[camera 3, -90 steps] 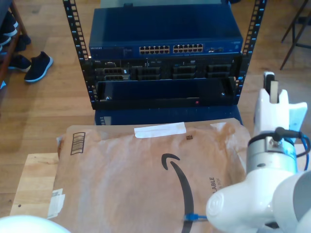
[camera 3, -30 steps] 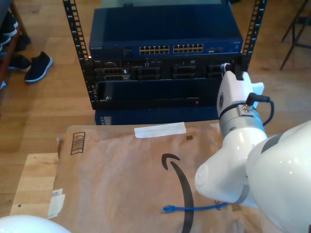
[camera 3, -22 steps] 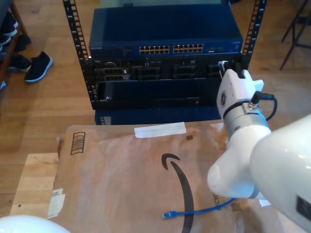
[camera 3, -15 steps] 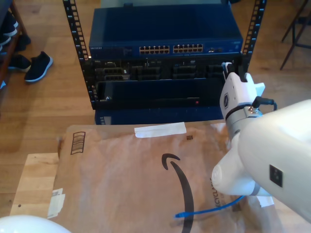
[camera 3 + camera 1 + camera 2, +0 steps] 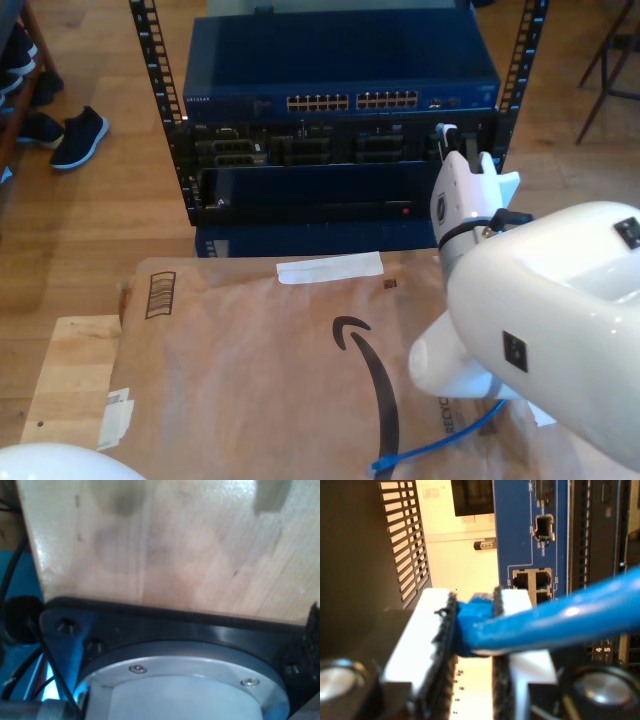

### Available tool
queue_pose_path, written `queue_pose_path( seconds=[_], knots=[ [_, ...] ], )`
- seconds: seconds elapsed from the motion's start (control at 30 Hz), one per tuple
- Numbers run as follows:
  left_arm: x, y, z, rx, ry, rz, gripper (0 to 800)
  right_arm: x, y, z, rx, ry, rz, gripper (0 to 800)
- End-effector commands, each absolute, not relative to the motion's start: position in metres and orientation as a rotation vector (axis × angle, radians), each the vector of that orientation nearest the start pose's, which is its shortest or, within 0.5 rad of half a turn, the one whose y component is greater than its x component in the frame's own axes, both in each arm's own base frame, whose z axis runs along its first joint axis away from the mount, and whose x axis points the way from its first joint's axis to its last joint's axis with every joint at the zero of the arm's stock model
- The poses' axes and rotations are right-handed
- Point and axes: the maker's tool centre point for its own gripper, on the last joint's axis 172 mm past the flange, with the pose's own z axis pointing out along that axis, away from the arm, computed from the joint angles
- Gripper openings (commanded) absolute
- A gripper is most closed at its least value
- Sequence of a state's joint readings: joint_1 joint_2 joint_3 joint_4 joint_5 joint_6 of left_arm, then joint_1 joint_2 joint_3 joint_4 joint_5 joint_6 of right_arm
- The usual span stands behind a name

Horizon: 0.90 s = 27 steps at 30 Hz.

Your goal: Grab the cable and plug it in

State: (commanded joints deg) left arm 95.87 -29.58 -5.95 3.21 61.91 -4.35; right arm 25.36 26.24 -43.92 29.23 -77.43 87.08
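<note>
The cable (image 5: 560, 617) is thin and bright blue. My second gripper (image 5: 472, 605) is shut on it, with its end pinched between the black pads (image 5: 449, 640). Just beyond the jaws is the blue switch (image 5: 530, 525) with its open ports (image 5: 532, 579). In the exterior view my second gripper (image 5: 447, 135) is up against the rack at the exterior view's right, level with the black units below the switch (image 5: 340, 65). From there the cable (image 5: 440, 445) trails under the white arm, and its loose plug (image 5: 383, 464) lies on the brown package. The first wrist view faces a wooden board (image 5: 165, 545) and a black mount.
A large brown paper package (image 5: 270, 370) covers the near surface, on a wooden board (image 5: 65, 380). Black rack rails (image 5: 155, 70) flank the equipment. Shoes (image 5: 75, 135) lie on the floor at the exterior view's left. Part of a white arm (image 5: 50, 465) shows at the exterior view's lower left.
My second arm has swung from the exterior view's right toward the rack. The cable's loose plug is in about the same spot on the package as before.
</note>
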Motion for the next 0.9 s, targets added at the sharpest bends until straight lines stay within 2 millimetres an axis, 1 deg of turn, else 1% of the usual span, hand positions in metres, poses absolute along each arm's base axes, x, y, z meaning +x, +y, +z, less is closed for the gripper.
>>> queue_pose_path(
  seconds=[0.1,0.17,0.23,0.3,0.43,0.5,0.73,0.9],
  knots=[
    [-0.023,0.115,0.033,1.835,2.113,-0.501,800,0.591,0.129,0.284,-1.054,1.252,-1.205,0],
    [-0.023,0.115,0.033,1.835,2.113,-0.501,800,0.598,0.14,0.28,-1.043,1.251,-1.2,0],
    [-0.023,0.115,0.033,1.834,2.112,-0.502,800,0.608,0.141,0.278,-1.014,1.265,-1.222,0],
    [-0.023,0.115,0.033,1.834,2.112,-0.502,800,0.613,0.144,0.28,-1.011,1.258,-1.245,0],
    [-0.023,0.115,0.033,1.834,2.112,-0.502,800,0.623,0.15,0.274,-1.01,1.248,-1.253,0],
    [-0.023,0.115,0.033,1.834,2.112,-0.502,800,0.626,0.152,0.271,-1.013,1.238,-1.268,0],
    [-0.023,0.115,0.033,1.835,2.113,-0.501,800,0.639,0.158,0.275,-0.993,1.194,-1.316,0],
    [-0.023,0.115,0.033,1.835,2.113,-0.501,800,0.646,0.155,0.274,-0.975,1.203,-1.336,0]
  ],
)
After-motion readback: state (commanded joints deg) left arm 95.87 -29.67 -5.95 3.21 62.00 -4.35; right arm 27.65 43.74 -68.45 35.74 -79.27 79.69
